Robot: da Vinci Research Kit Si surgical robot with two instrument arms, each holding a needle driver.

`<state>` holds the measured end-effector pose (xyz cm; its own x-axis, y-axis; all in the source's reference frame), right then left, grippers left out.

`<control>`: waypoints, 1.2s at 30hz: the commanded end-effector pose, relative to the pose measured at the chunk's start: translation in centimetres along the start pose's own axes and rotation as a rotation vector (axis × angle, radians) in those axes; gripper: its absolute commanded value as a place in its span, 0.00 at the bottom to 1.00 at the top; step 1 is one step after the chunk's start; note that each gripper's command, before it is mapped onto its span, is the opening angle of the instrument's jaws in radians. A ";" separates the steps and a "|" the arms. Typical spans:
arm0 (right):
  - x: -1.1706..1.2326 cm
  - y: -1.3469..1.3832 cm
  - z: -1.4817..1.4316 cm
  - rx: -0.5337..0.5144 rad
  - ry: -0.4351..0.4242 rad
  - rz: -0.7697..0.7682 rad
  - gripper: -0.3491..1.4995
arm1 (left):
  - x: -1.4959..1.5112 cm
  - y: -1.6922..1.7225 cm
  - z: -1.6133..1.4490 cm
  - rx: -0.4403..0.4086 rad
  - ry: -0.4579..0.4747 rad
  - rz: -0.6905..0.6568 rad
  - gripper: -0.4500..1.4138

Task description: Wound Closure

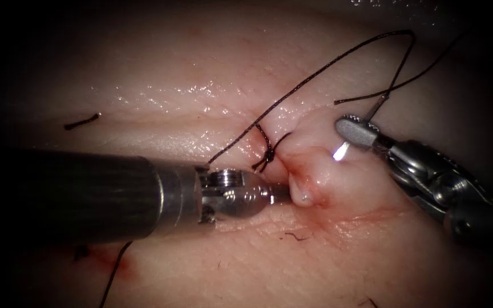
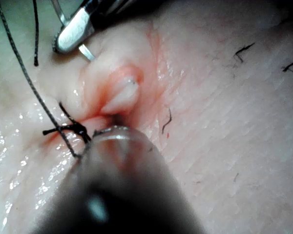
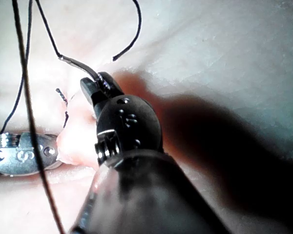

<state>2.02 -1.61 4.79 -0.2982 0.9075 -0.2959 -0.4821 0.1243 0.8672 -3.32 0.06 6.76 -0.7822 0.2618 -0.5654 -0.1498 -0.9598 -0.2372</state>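
Observation:
The tissue (image 1: 201, 68) has a cut (image 1: 295, 171) with one tied stitch, its knot (image 1: 267, 154) dark on the wound. My left tool (image 1: 285, 193) comes in from the left, its jaws shut on a raised lip of tissue (image 1: 304, 193) beside the cut. My right tool (image 1: 354, 132) is shut on the curved needle (image 1: 341, 150) near mid-curve. The needle's tip end meets the raised tissue right of the cut; its depth is hidden. Its tail (image 1: 380, 104) points up. Thread (image 1: 338, 60) arcs from behind my left tool to the tail. The needle (image 3: 80, 65) rises from my right tool (image 3: 100, 87).
A cut end of thread (image 1: 81, 121) lies on the tissue at the far left. Another strand (image 1: 114, 271) trails off the near edge beside a smear of red fluid (image 1: 106, 259). Red fluid also tints the tissue right of the cut (image 1: 366, 217).

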 end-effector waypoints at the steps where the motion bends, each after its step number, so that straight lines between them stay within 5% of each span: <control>1: -0.11 -0.03 0.10 0.006 -0.008 0.002 0.00 | 0.00 0.01 0.07 -0.002 0.000 0.000 0.00; 15: -0.25 -0.19 0.16 0.060 -0.033 0.034 0.00 | 0.02 0.00 0.04 -0.005 0.001 -0.002 0.00; 18: -0.11 -0.11 0.17 0.070 0.044 -0.059 0.55 | 0.02 0.00 0.03 -0.006 0.002 -0.002 0.00; 21: 0.03 0.04 0.13 0.039 0.085 -0.165 0.82 | 0.02 0.01 0.02 -0.007 0.002 -0.002 0.00; 29: 0.27 0.23 0.02 -0.052 0.105 -0.437 0.90 | 0.02 0.01 0.01 -0.007 0.002 -0.002 0.00; 36: 0.37 -0.06 0.05 -0.117 0.087 -0.706 0.93 | 0.01 0.01 0.01 -0.007 0.002 -0.002 0.00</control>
<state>1.89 -1.27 4.61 0.0641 0.5837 -0.8094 -0.6728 0.6243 0.3969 -3.29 0.07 6.70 -0.7808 0.2637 -0.5664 -0.1471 -0.9587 -0.2435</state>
